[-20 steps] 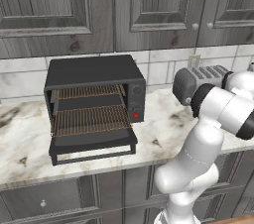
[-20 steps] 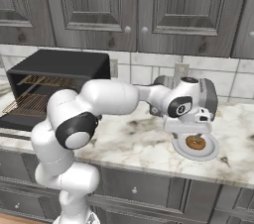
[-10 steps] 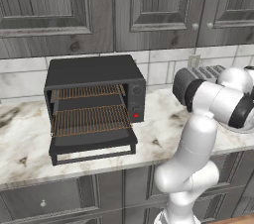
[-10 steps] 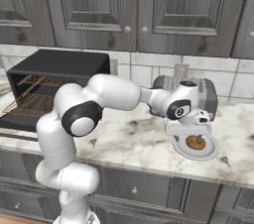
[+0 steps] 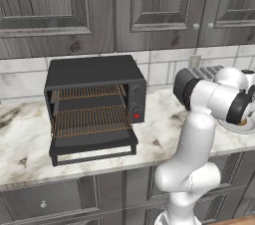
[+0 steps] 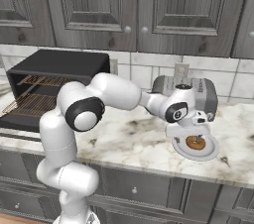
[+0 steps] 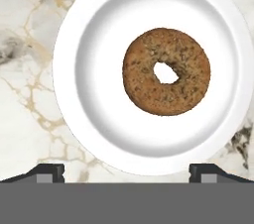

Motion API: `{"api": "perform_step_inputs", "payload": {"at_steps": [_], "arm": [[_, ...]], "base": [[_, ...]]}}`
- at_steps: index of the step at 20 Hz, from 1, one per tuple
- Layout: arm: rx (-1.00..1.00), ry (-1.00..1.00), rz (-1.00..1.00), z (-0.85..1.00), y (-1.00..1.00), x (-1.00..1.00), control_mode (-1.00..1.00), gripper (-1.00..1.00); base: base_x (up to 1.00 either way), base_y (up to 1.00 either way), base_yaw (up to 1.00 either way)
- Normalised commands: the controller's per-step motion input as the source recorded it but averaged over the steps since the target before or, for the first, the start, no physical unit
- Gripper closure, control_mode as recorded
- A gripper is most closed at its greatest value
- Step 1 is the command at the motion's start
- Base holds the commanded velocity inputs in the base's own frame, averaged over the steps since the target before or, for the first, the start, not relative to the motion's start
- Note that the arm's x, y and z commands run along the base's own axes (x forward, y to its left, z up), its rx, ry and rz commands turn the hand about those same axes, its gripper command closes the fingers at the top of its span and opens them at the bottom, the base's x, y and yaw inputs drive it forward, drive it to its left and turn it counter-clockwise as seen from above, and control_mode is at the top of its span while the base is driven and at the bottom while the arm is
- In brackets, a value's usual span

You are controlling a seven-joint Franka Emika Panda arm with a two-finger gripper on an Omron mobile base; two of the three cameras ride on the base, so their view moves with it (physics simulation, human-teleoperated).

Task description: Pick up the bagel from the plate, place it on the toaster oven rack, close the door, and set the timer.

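Tool [image 6: 199, 130] hangs over the plate [image 6: 211, 152] w/ jaws spread wide, nothing in them. In the hand view both finger tips [image 7: 45, 172] sit at the bottom edge, well apart, w/ the near rim of the plate [image 7: 74, 29] between them. So it's aimed straight down but not centred on the target yet.

Bagel [image 7: 166, 71] lies flat in the plate, off-centre toward the right of the hand view, not touching the rim. From the right base view the bagel [image 6: 195, 142] sits just below the tool, apart from it, no contact. Plate rests on the marble counter [image 6: 129, 141], just in front of the silver toaster [image 6: 201, 94].

Toaster oven [image 5: 94, 87] stands well apart, at the other end of the counter [image 5: 25, 144]. Door [image 5: 93, 145] is dropped down flat and the toaster oven rack [image 5: 89, 119] is slid partly out over it. Prob. left that way so the bagel can go on from above w/o reaching inside. A 2nd wire rack [image 5: 88, 92] sits higher in the cavity. Knobs are on the right front panel [image 5: 137, 102].

Step in hand, I'd say: lining up for the pick. Next needs a shift toward the bagel, then down, jaws straddling it. Risk: jaws catching the rim or nudging the bagel sideways.
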Motion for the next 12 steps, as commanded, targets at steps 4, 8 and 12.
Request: {"api": "perform_step_inputs", "payload": {"at_steps": [4,8,12], "arm": [[-0.07,-0.04,0.03,-0.15,0.0,0.01,-1.0,-1.0],[-0.05,-0.01,0.03,-0.13,0.0,0.09,-1.0,-1.0],[-0.04,-0.03,0.04,-0.12,0.0,0.06,-1.0,-1.0]], "base": [[0.0,0.0,0.0],[0.0,0.0,0.0],[0.0,0.0,0.0]]}}
